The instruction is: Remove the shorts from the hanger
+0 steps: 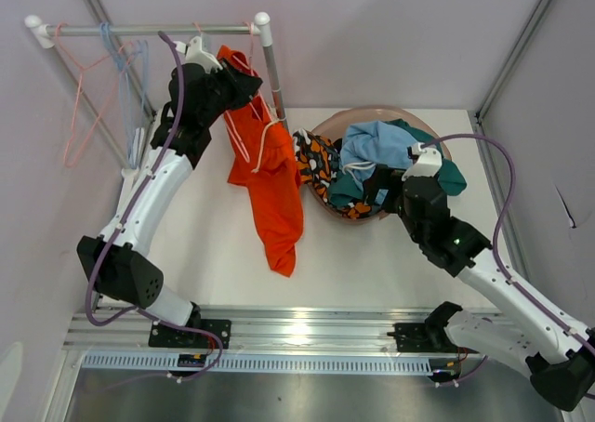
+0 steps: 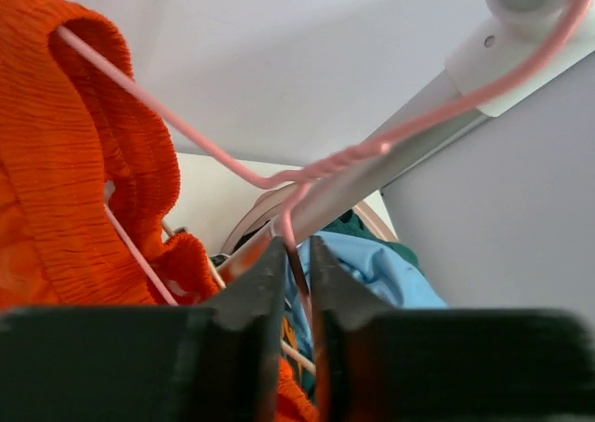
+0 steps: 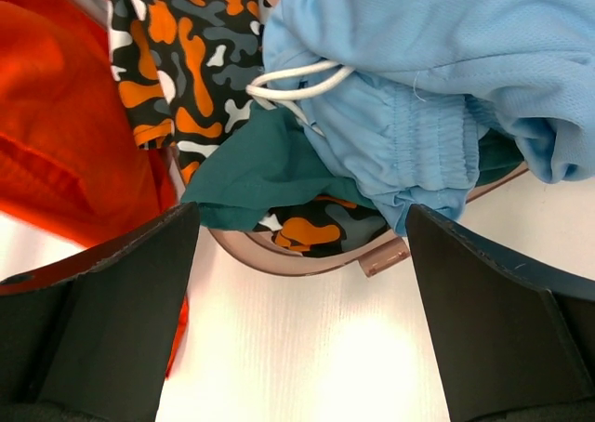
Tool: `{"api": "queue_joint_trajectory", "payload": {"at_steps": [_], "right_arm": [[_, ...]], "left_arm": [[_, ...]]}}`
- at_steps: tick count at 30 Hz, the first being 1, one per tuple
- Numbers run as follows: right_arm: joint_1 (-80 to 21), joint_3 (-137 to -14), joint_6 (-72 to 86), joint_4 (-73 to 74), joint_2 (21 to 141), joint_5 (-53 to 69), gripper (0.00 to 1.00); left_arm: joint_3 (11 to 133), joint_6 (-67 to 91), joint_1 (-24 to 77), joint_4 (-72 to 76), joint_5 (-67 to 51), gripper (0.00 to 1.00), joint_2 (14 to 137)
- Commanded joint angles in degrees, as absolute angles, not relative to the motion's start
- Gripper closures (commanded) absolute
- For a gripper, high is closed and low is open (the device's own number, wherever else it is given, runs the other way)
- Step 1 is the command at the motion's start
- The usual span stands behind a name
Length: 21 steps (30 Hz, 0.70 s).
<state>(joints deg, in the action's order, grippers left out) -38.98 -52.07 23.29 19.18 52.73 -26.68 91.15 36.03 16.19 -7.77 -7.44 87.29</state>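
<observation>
The bright orange shorts (image 1: 267, 176) with a white drawstring hang from a pink hanger (image 2: 307, 173) whose hook sits on the rack rail (image 1: 158, 30). My left gripper (image 1: 244, 80) is up by the rail, and its jaws (image 2: 297, 251) are shut on the hanger's thin pink wire just under its twisted neck. The orange waistband (image 2: 65, 180) is to its left. My right gripper (image 3: 302, 292) is open and empty over the near rim of the basket (image 3: 307, 259). The light blue (image 3: 418, 69), teal (image 3: 260, 171) and orange-patterned (image 3: 186, 59) shorts lie in it. I see no plain black shorts.
The brown basket (image 1: 327, 125) stands at the table's back right. Empty pink (image 1: 82, 97) and blue (image 1: 125, 69) hangers hang at the rail's left end. The white rack post (image 1: 271, 64) stands right beside the orange shorts. Walls close in on both sides.
</observation>
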Motion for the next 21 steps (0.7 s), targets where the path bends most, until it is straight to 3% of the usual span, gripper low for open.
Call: {"api": "queue_joint_trajectory", "payload": {"at_steps": [1, 2, 7, 12, 21], "right_arm": [[-43.74, -54.23, 20.32, 16.97, 49.06, -29.96, 0.01], [-45.51, -53.71, 19.00, 15.57, 48.17, -30.84, 0.01], [-54.92, -54.92, 11.88, 6.78, 46.58, -27.87, 0.00], [-66.78, -61.34, 8.62, 0.71, 57.46, -30.05, 0.01], [-69.35, -73.38, 10.55, -10.54, 81.02, -28.65, 0.01]], "left_arm": [[94.22, 36.39, 16.61, -5.09, -8.26, 0.92, 86.66], [94.13, 36.13, 16.61, -5.36, -8.09, 1.00, 86.31], [94.22, 34.63, 16.61, -7.82, -7.47, 1.00, 82.98], [94.04, 34.63, 16.61, -8.96, -6.86, 1.00, 80.69], [95.88, 35.77, 16.61, -10.37, -7.56, 1.00, 79.63]]}}
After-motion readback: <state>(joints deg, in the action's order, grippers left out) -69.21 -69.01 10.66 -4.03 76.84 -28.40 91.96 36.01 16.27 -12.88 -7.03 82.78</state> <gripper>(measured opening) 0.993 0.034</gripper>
